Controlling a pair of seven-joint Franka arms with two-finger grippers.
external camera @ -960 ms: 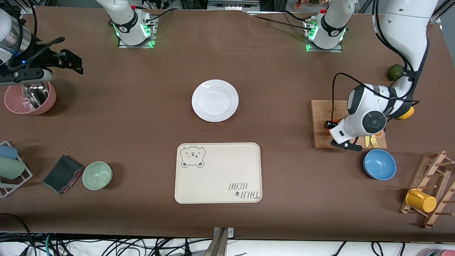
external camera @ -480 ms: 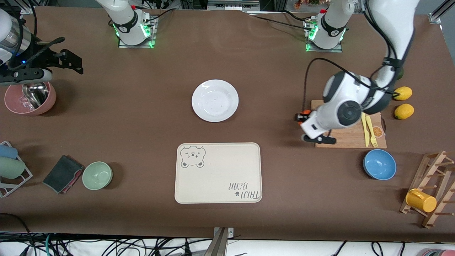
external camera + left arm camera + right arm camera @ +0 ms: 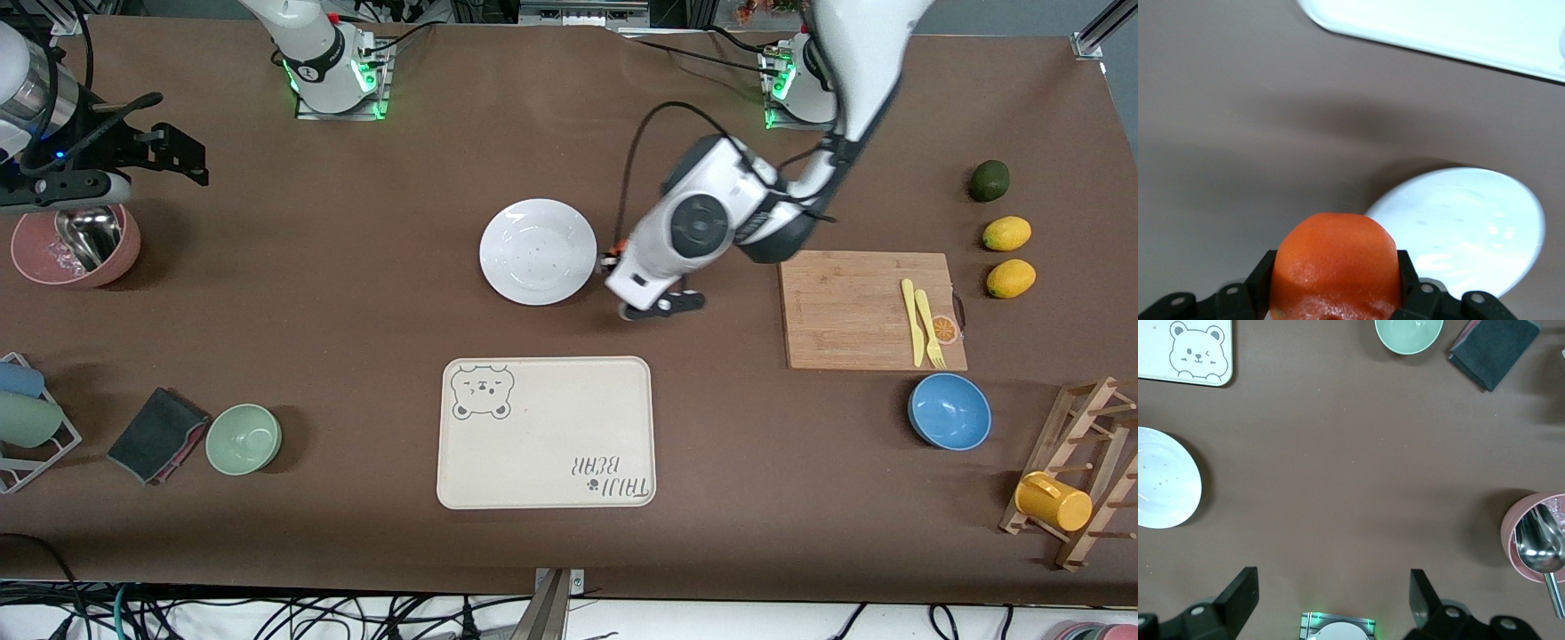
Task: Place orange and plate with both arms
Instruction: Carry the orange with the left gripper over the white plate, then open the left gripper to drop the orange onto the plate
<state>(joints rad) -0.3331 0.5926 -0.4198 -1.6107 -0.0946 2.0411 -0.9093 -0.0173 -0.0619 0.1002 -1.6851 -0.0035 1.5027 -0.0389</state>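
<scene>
Brown table (image 3: 356, 293), left gripper (image 3: 1338, 303) clamping orange (image 3: 1336, 263) beside plate (image 3: 538, 252), bear tray (image 3: 546, 433) nearby, right gripper (image 3: 1331, 597) wide, waiting.

The orange (image 3: 1336, 265) is cut off by the left wrist view's edge, its underside unseen. In the front view it is almost wholly hidden beneath the left gripper (image 3: 613, 260). The cream tray (image 3: 1451, 30) is clipped too.
</scene>
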